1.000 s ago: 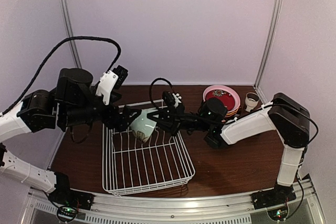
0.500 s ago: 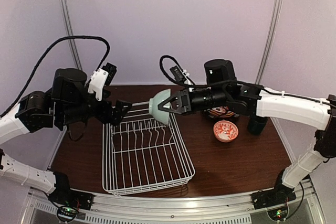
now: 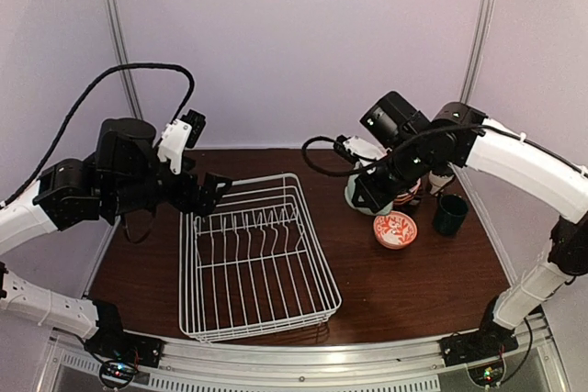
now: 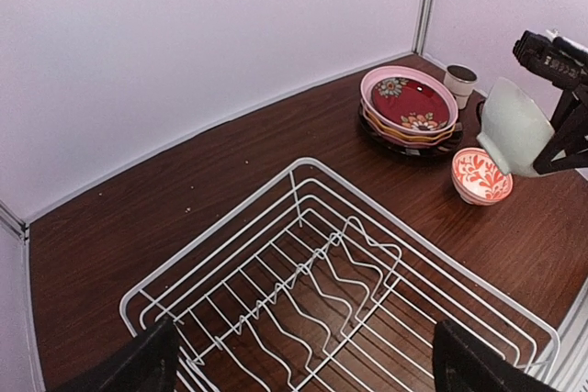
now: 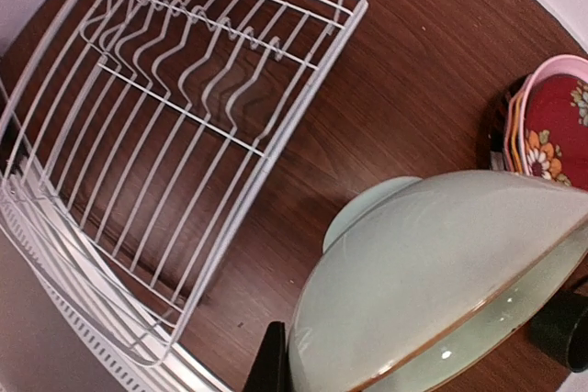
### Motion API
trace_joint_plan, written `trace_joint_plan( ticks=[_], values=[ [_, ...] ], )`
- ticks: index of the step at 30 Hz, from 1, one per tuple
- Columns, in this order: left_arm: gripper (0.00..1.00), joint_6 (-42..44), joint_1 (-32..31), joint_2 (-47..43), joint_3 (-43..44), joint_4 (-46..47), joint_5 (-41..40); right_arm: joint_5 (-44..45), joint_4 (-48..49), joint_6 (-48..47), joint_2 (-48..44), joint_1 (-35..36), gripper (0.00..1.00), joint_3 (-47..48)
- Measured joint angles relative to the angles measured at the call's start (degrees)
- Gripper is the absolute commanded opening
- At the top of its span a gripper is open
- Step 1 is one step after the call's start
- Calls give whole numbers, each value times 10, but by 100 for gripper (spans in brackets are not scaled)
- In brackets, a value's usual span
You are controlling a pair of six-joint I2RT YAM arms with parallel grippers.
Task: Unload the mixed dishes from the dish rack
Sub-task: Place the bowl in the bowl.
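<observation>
Right gripper (image 3: 370, 188) is clamped almost fully closed on the rim of the pale-green bowl (image 3: 358, 192). The bowl is held tilted in the air, right of the dish rack (image 4: 296, 163) far corner, just beside the small red-patterned bowl (image 3: 395, 229). The bowl's body hangs out past the fingertips. One finger (image 5: 272, 366) shows at the rim in the wrist view, the other is hidden.

Step looks like set-down:
- Level the bowl.
- Lower it onto the table (image 3: 432, 273) between the rack and the plate stack (image 4: 407, 107).
- Don't clip the red bowl.
- Release only once the foot is seated.

Left gripper (image 3: 213, 197) is wide open and holds nothing, over the rack's far-left corner. No dishes show in the rack.
</observation>
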Motion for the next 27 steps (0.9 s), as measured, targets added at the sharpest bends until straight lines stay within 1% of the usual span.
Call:
trace_joint_plan(
  ticks=[5, 10, 16, 22, 27],
  values=[
    [97, 3, 7, 0, -5, 1, 7, 78, -90, -30, 30, -17, 0, 5],
    [97, 5, 10, 0, -6, 2, 14, 124, -125, -41, 59, -40, 0, 4],
    [97, 8, 11, 0, -9, 5, 16, 153, -126, -43, 85, -56, 0, -15],
    [97, 9, 12, 0, -14, 6, 19, 154, -108, -50, 137, -71, 0, -37],
    [98, 9, 14, 0, -14, 7, 23, 155, -93, -57, 158, -83, 0, -43]
  ],
)
